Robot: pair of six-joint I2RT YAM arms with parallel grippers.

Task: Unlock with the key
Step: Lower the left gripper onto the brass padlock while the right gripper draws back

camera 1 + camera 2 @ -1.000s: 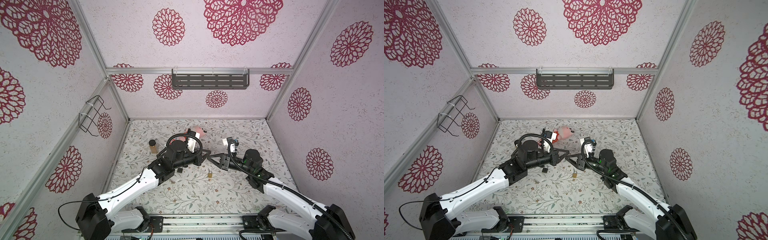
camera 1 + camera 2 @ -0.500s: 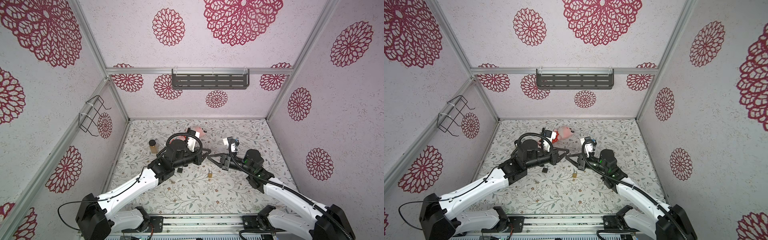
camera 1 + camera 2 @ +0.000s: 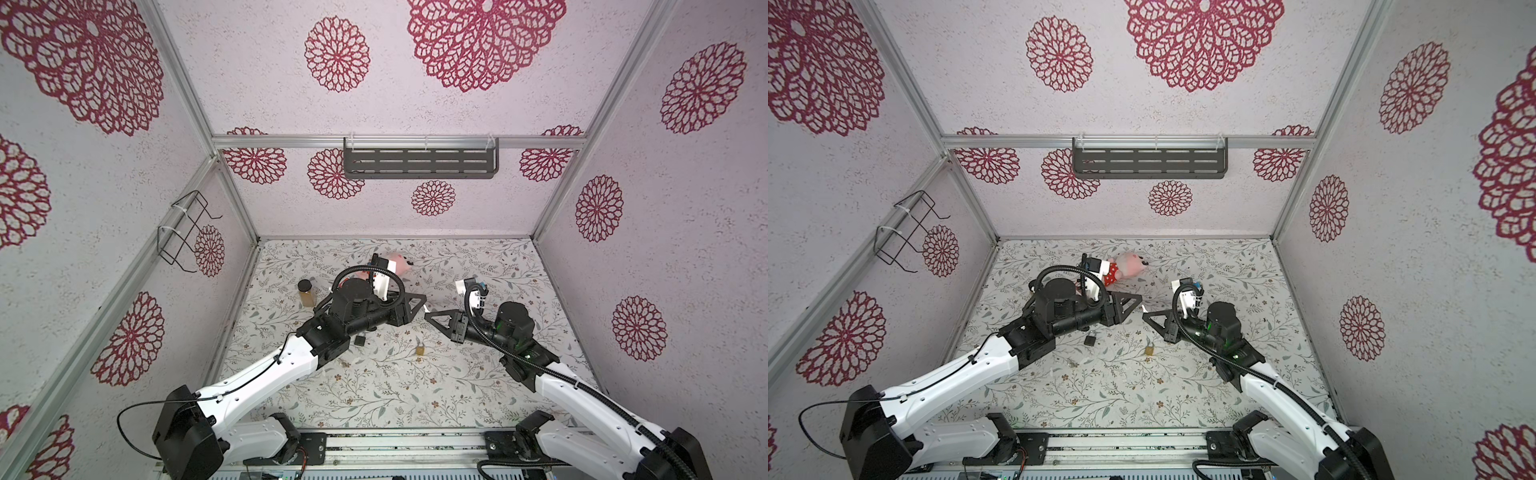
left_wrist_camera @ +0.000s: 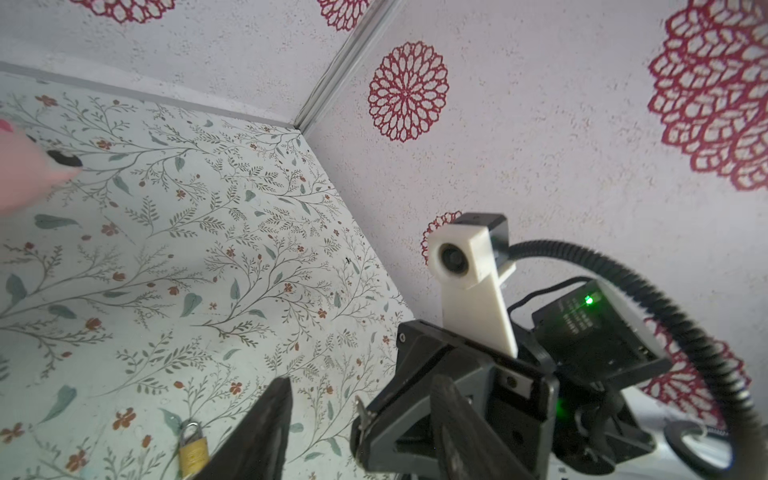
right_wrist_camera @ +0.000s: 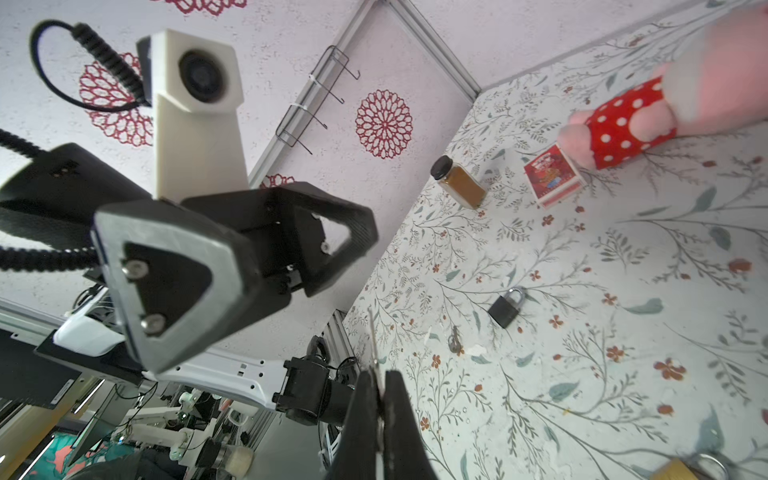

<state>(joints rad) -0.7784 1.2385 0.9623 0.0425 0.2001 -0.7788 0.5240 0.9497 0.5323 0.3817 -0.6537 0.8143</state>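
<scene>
In both top views the two arms meet over the middle of the flowery floor (image 3: 374, 390). The left gripper (image 3: 420, 300) and the right gripper (image 3: 428, 319) point at each other, tips very near, up off the floor. A tiny pale bit at the right gripper's tip is the key (image 3: 425, 310). The brass padlock (image 3: 420, 348) lies flat on the floor, near and below the two tips. The black padlock (image 3: 1090, 340) lies by the left arm. A loose key (image 3: 1073, 364) lies near it. A brown jar (image 3: 306, 292) stands on the far left. A pink plush pig (image 3: 1127, 266) lies behind the left arm.

In the left wrist view the right gripper (image 4: 365, 415) comes in pinched tight. The key (image 4: 360, 409) pokes out of its tip. The brass padlock (image 4: 192, 451) lies on the floor with its shackle closed. Both dark fingers (image 4: 266, 428) of the left gripper are in front.

In the right wrist view the right gripper (image 5: 379, 390) squeezes the thin key (image 5: 372, 340), which stands up between its fingers. The left gripper (image 5: 270, 266) faces it with its fingers spread apart and nothing between them. On the floor are the black padlock (image 5: 508, 307), the loose key (image 5: 455, 340), the jar (image 5: 459, 183), a small red box (image 5: 552, 174) and the pig (image 5: 623, 120). The brass padlock (image 5: 681, 469) peeks in at the edge.
</scene>
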